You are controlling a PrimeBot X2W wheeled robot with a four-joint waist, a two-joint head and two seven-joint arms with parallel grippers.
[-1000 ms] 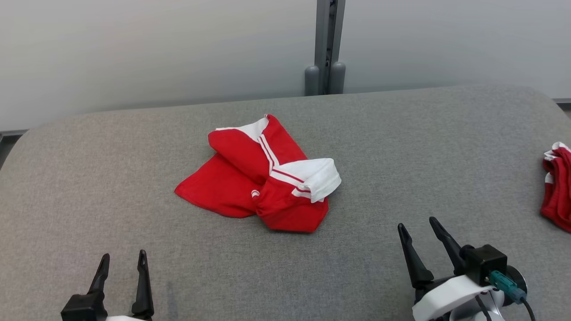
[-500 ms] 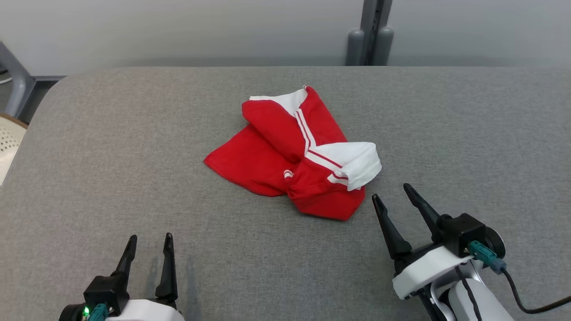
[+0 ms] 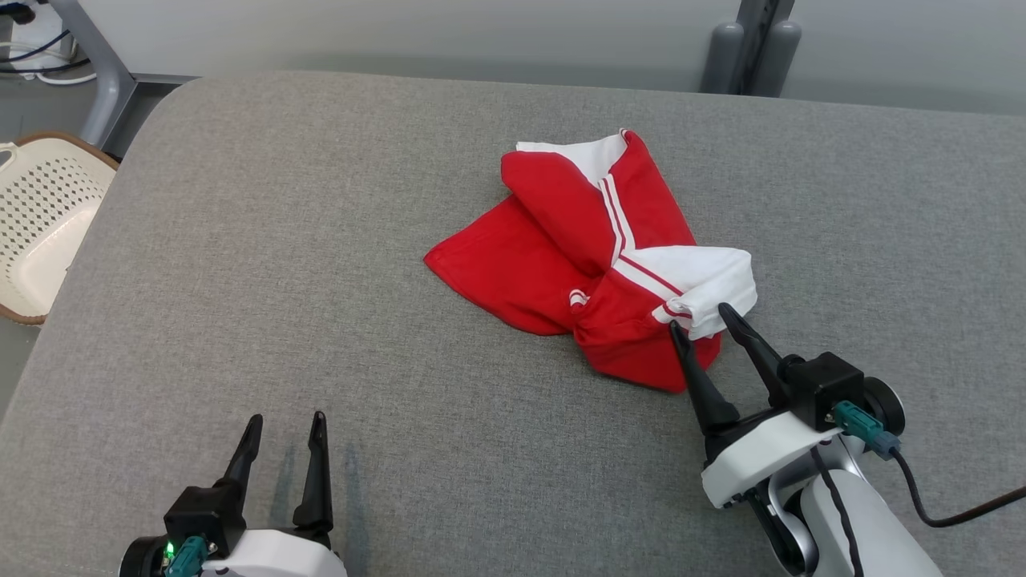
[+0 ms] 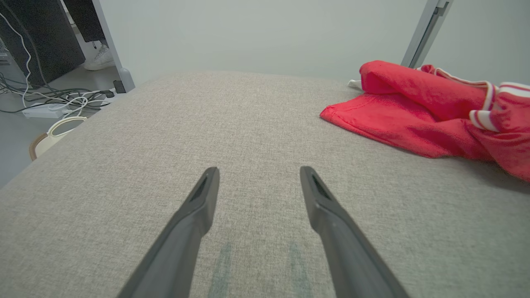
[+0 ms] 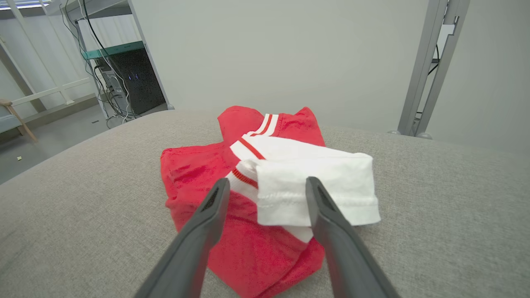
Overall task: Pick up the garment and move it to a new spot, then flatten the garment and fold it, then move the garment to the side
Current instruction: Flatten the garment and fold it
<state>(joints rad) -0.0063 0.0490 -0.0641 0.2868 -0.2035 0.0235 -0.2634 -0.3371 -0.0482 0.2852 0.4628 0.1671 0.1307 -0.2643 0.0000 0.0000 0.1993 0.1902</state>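
Desk (image 3: 240, 240): padded top covered in grey woven cloth with a fine heathered texture, rounded at its far corners and matte. The left wrist view shows two faint greenish streaks in the weave under the fingers.

Garment (image 3: 513, 264): soft red knit with white panels and thin red-and-white stripe trim. It lies crumpled a little right of the desk's centre, in overlapping folds. One flat red flap spreads toward the robot's left and ends in a blunt point. A rolled red fold rises above it. On the near right side sits a white folded section with a stitched hem, its edge turned over on itself. In the right wrist view the garment (image 5: 198, 174) fills the middle ground, the white hem uppermost and lightly puckered.

Right end effector (image 3: 699, 319): two long, tapered, dark matte fingers, spread apart and not clamped. The tips reach over the garment's near edge, with the white hem lying between them (image 5: 267, 184). Whether the tips touch the cloth I cannot tell.

Left end effector (image 3: 287, 418): released, fingers parallel and apart, over bare desk at the near left, well apart from the garment (image 4: 397, 120). The same gap shows from its wrist (image 4: 258, 171).

Off the desk's left edge: a cream perforated plastic basket (image 3: 48, 208) with a brown rim.
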